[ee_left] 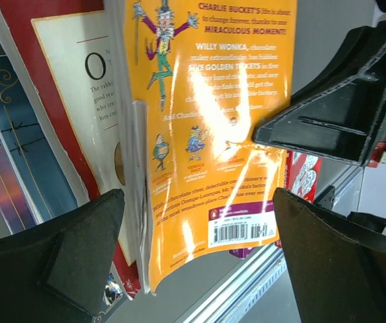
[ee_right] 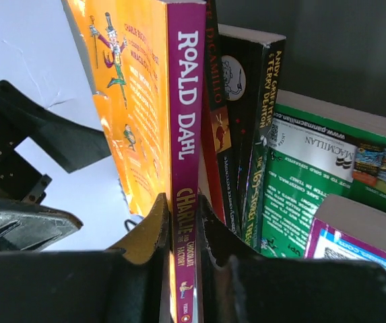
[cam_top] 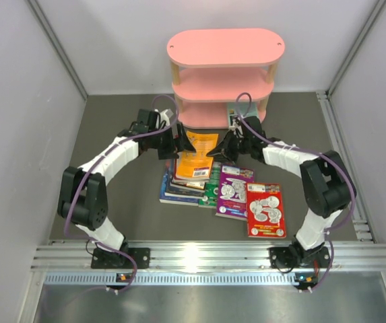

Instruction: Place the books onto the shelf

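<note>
From the top camera you see the right gripper (cam_top: 228, 144) and the left gripper (cam_top: 179, 143) facing each other across the orange-yellow book (cam_top: 195, 159), which sits on top of a stack of books (cam_top: 179, 190) on the counter (cam_top: 112, 128). The pink shelf (cam_top: 226, 48) stands just beyond both grippers. A purple book (cam_top: 234, 192) and a red book (cam_top: 266, 210) lie flat behind the right gripper, toward its arm's base

In the left wrist view your left gripper is spread wide and has hold of nothing. The orange-yellow book's back cover lies between its fingers (ee_left: 65, 266), and you cannot tell whether either one touches it. On the far edge of the cover the right gripper pinches the book

In the right wrist view your right gripper is clamped tight on that book's purple spine, lettered Roald Dahl. Just to the right of the gripper lie a black book (ee_right: 250, 128) and a green book (ee_right: 300, 188)
</note>
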`<state>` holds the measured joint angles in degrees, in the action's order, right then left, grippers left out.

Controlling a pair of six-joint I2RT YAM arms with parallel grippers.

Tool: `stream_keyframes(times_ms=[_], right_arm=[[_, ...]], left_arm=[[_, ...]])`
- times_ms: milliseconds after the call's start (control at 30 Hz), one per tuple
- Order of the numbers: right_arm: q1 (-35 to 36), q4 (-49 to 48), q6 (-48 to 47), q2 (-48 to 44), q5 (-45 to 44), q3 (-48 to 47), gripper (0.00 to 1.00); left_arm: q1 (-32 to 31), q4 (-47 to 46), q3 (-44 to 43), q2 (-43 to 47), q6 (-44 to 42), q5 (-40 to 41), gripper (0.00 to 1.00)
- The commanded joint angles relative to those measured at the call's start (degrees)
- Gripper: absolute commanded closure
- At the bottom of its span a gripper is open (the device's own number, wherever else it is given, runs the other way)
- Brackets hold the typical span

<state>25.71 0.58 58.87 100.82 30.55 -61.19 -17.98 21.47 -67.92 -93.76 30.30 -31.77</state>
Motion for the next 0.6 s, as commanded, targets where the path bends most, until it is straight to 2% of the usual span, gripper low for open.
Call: stream_keyframes(times_ms=[0,233,333,367,467,500,533,567], right_arm=[[-1.8,5.5,-5.5,-5.2,-1.3,-4.2,1.0],[-4.3,8.8,-6.2,-11.4,2.3,-6.7,1.0],[-5.0,7.8,-4.3,-13.8,4.5,-7.1,1.0],[-5.2,6.8,-2.1,-14.5,6.0,-6.7,1.0],[-7.3,-1.8,5.5,-18.1,8.7,-1.6,1.0],[-8.2,-6.9,7.6,-19.0,10.0,0.0,1.0],[-9.0,-12.4,11.4,-20.6,11.1,3.2,1.0],[-9.0,-12.4,13.2,-21.3,11.3,4.7,1.0]], left_arm=[[-0.3,0.8,-3.3,3.7,0.1,1.8,0.04],[-0.9,-0.5,-4.3,6.4,2.2,3.6,0.03],[-1.2,-6.8,-1.1,6.8,6.7,1.6,0.03],[-1.3,-12.0,0.1,7.1,8.4,-0.3,0.03],[-1.4,-20.8,4.7,7.4,16.0,-3.9,0.03],[-1.4,-27.6,5.8,7.4,19.9,-5.0,0.02],[-1.5,-30.3,7.5,7.1,23.1,-6.8,0.02],[-1.6,-32.3,7.9,6.9,23.1,-6.8,0.02]])
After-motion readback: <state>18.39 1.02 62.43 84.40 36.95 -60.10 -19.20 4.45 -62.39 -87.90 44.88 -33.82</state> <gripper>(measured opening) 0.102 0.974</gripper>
